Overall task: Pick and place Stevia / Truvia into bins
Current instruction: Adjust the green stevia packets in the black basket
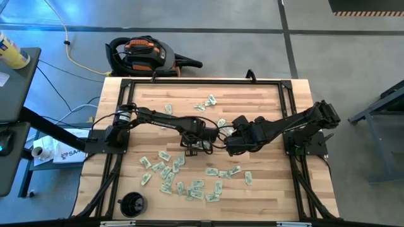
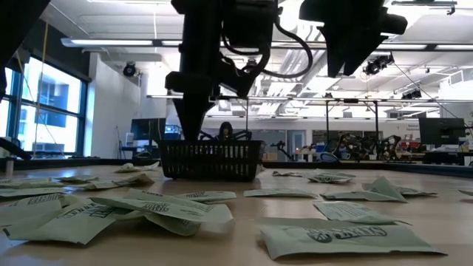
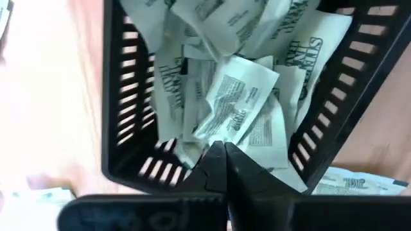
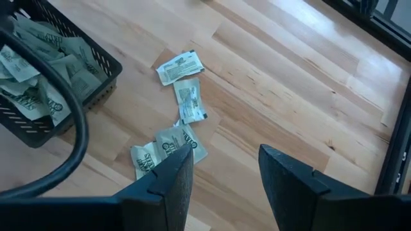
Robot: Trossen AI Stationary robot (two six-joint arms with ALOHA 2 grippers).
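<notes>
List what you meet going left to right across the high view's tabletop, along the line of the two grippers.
Left arm → tray with left gripper over it → right gripper → right arm.

bare wood open along table (image 1: 265,101) far edge, sachets (image 1: 183,180) crowding the near half, tray (image 1: 192,142) mid-table under left gripper (image 1: 197,140), right gripper (image 1: 232,148) just beside, round cup (image 1: 132,203) blocking near-left corner
</notes>
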